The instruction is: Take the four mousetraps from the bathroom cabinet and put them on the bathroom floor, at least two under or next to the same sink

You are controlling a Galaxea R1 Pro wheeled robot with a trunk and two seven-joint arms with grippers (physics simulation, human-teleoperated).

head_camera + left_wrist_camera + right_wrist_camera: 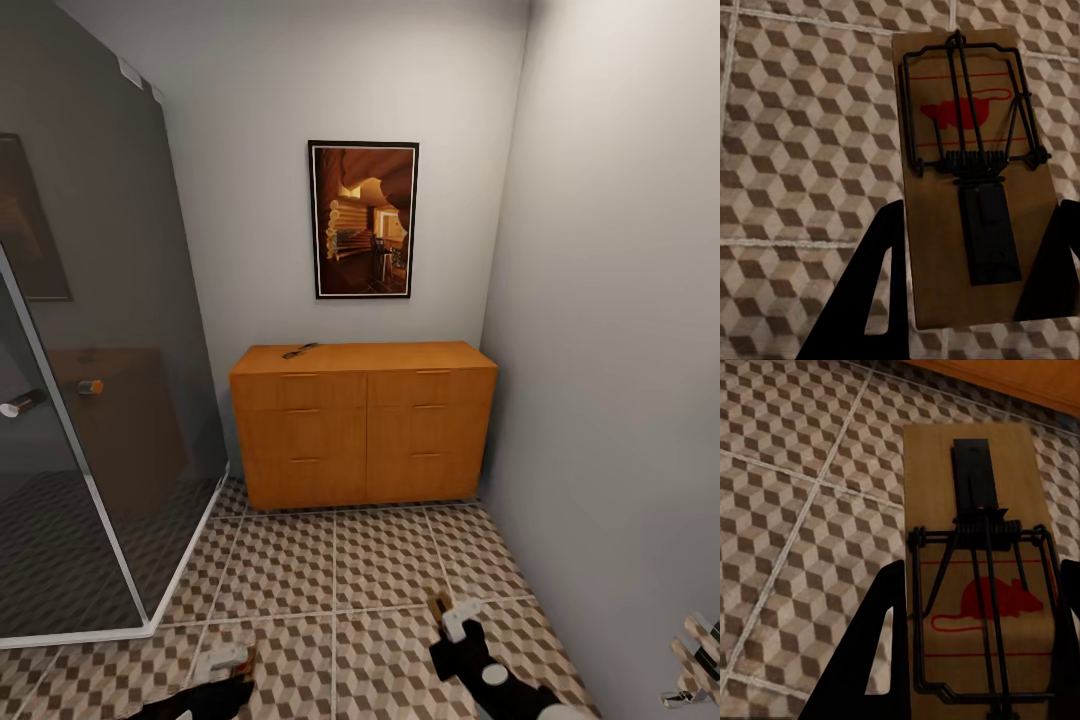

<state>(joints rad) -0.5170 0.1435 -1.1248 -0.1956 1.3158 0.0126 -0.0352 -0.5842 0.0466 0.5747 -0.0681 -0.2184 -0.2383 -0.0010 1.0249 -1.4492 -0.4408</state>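
The orange-brown cabinet [365, 425] stands against the far wall with all its drawers closed. Two small dark mousetraps lie on its top, near the left end. My left gripper [228, 662] is low over the bathroom floor [330, 570] and is shut on a mousetrap [971, 172], whose wooden plate sits between the dark fingers [881, 292]. My right gripper [452, 615] is shut on another mousetrap [979, 577], held above the cube-patterned tiles near the right wall. The bathroom sink is out of view.
A glass shower enclosure [90, 400] with a white frame takes up the left side. A grey wall [610, 350] closes the right side. A framed picture [363, 220] hangs above the cabinet. Open tiled floor lies between me and the cabinet.
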